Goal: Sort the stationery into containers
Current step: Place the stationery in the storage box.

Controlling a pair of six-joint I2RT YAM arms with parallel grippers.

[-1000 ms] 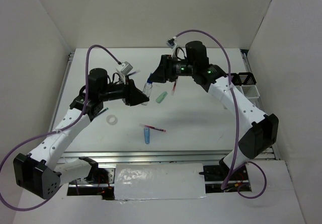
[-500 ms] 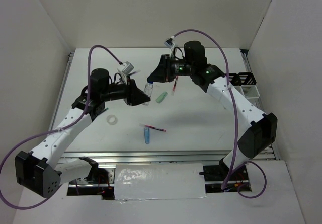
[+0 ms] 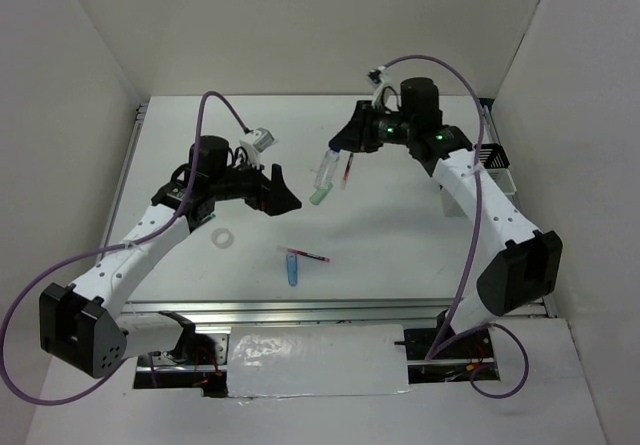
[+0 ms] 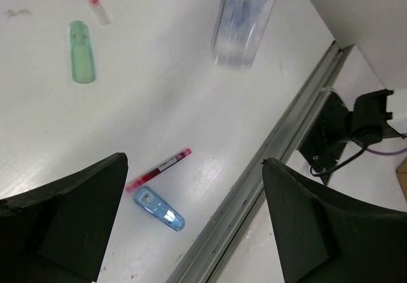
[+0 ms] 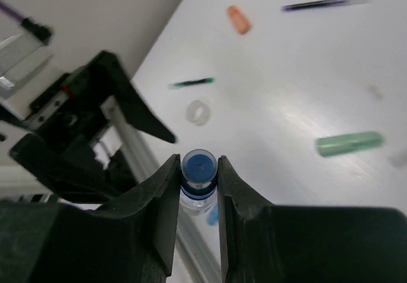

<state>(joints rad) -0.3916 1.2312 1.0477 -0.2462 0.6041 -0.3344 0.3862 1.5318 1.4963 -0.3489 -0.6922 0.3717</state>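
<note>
The right gripper (image 3: pixel 338 151) has its fingers (image 5: pixel 160 197) drawn narrow, clamped on the blue-capped neck of a clear plastic bottle (image 3: pixel 325 169). The bottle hangs tilted above the middle of the white bench (image 3: pixel 400 255). From overhead it reads near a pale green tube (image 3: pixel 320 195) and a thin red pen (image 3: pixel 346 172), both lying flat. The left gripper (image 3: pixel 284 189) is off to the bottle's left, fingers spread wide with nothing between them. Nearer the arm bases, a second red pen (image 4: pixel 159 168) lies just beside a short blue marker (image 4: pixel 159 208). A white ring (image 3: pixel 223 237) sits by the left arm. Black and white slatted bins (image 3: pixel 493 160) stand at the bench's right edge, well apart from the bottle.
</note>
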